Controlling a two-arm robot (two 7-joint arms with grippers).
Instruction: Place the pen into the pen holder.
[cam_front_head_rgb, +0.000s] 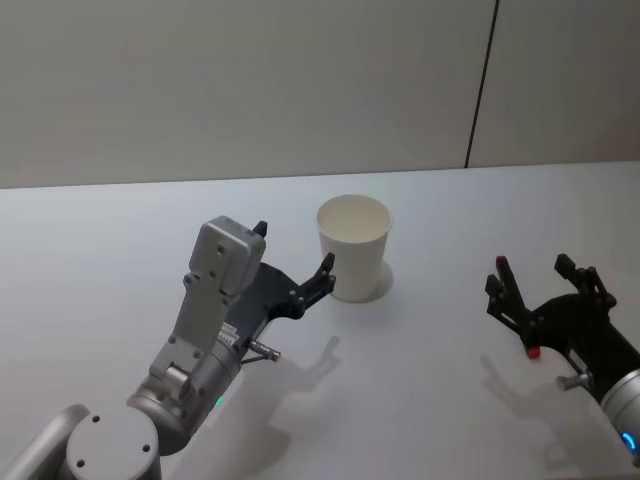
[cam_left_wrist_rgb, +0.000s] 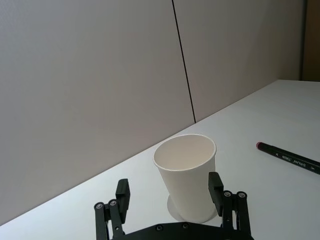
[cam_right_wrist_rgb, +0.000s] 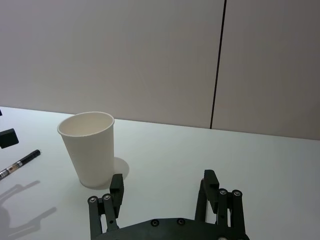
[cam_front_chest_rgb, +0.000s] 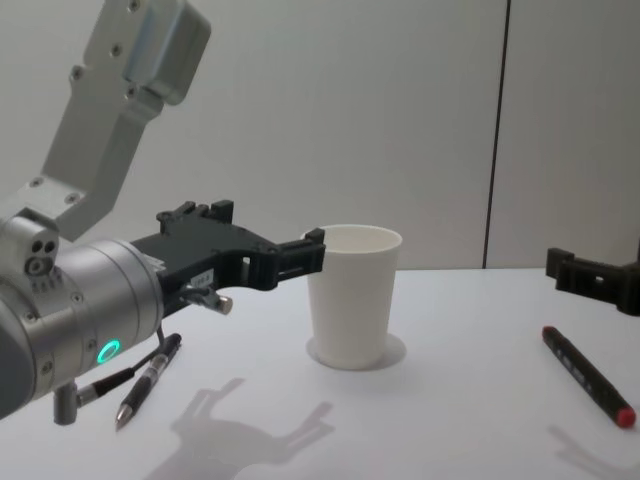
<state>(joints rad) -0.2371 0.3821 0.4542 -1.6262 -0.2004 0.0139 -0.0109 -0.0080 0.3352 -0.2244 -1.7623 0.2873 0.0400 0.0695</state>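
Note:
The pen holder, a white paper cup (cam_front_head_rgb: 353, 245), stands upright mid-table and looks empty (cam_left_wrist_rgb: 187, 175) (cam_right_wrist_rgb: 92, 147) (cam_front_chest_rgb: 352, 300). A black pen with a red end (cam_front_chest_rgb: 585, 375) lies on the table to its right (cam_left_wrist_rgb: 287, 157), under my right gripper (cam_front_head_rgb: 538, 275), where its red tip (cam_front_head_rgb: 533, 350) peeks out. My left gripper (cam_front_head_rgb: 293, 250) is open with nothing in it, hovering just left of the cup, one fingertip (cam_front_head_rgb: 325, 268) close to its rim. In the left wrist view the cup stands just beyond the fingers (cam_left_wrist_rgb: 216, 185). My right gripper (cam_right_wrist_rgb: 163, 187) is open and holds nothing.
One more pen lies on the table below my left arm; it also appears in the right wrist view. A plain wall with a dark vertical seam (cam_front_head_rgb: 480, 90) runs behind the white table (cam_front_head_rgb: 430, 400).

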